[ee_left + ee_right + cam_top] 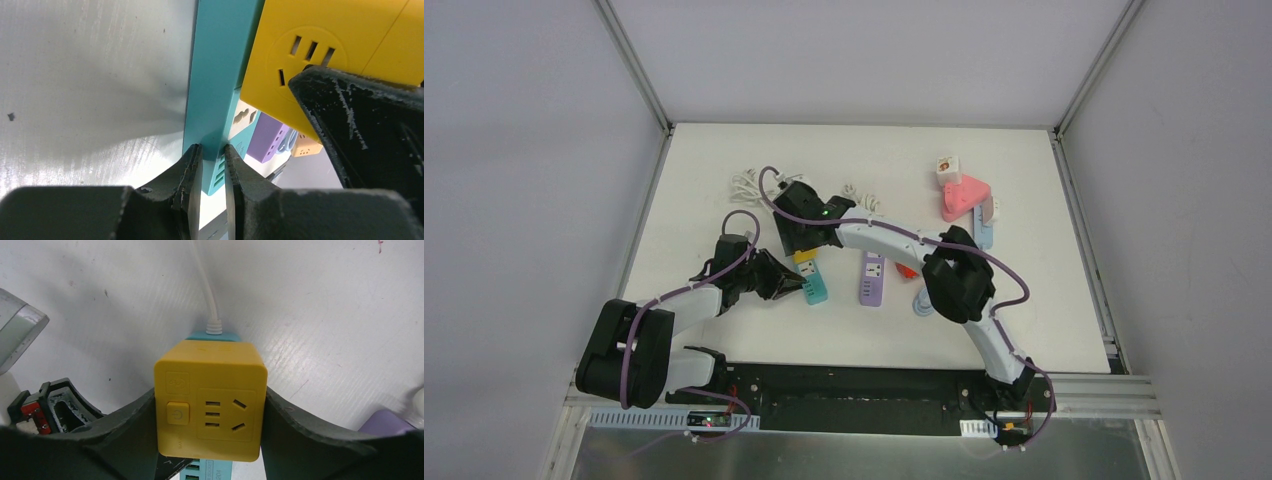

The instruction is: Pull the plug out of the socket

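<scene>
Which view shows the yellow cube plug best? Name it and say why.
Right wrist: the yellow cube plug fills the centre, switch and slots clear, right end effector clamping both sides. Left wrist shows one face, partly blocked. Top external shows only a yellow sliver.

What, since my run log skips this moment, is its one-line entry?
left fingers: shut on teal strip | right fingers: clamped on yellow plug | plug: on strip, not yet pulled

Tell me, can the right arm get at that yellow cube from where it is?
Yes, it seems so: the right gripper has a finger pressed on each side of the yellow cube, with nothing between. The left gripper pinches the teal strip at its end, clear of that grip.
</scene>
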